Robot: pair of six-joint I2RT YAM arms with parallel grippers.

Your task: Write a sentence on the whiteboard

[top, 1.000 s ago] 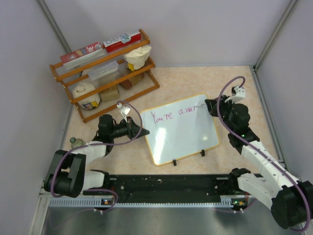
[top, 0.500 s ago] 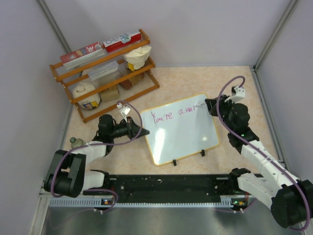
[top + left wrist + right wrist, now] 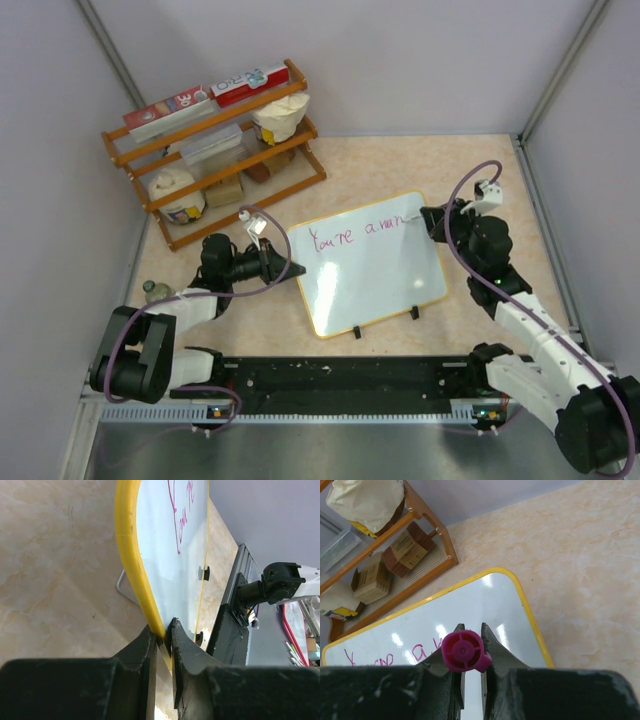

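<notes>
The whiteboard (image 3: 370,270) lies mid-table, white with a yellow rim and two black clips on its near edge. Pink handwriting runs along its far edge. My left gripper (image 3: 296,270) is shut on the board's left rim; the left wrist view shows the yellow rim (image 3: 131,570) pinched between the jaws (image 3: 164,632). My right gripper (image 3: 424,217) is at the board's far right corner, shut on a pink marker (image 3: 463,652) whose cap end faces the camera. The marker tip is hidden over the board (image 3: 485,610), near the end of the writing.
A wooden rack (image 3: 215,150) with boxes and bags stands at the back left. A small bottle (image 3: 150,290) sits by the left wall. A black rail (image 3: 340,375) runs along the near edge. Grey walls close in both sides.
My right gripper with the marker has shifted slightly to the right along the board's far edge, and the writing reaches a little further. The left gripper and the board stayed put.
</notes>
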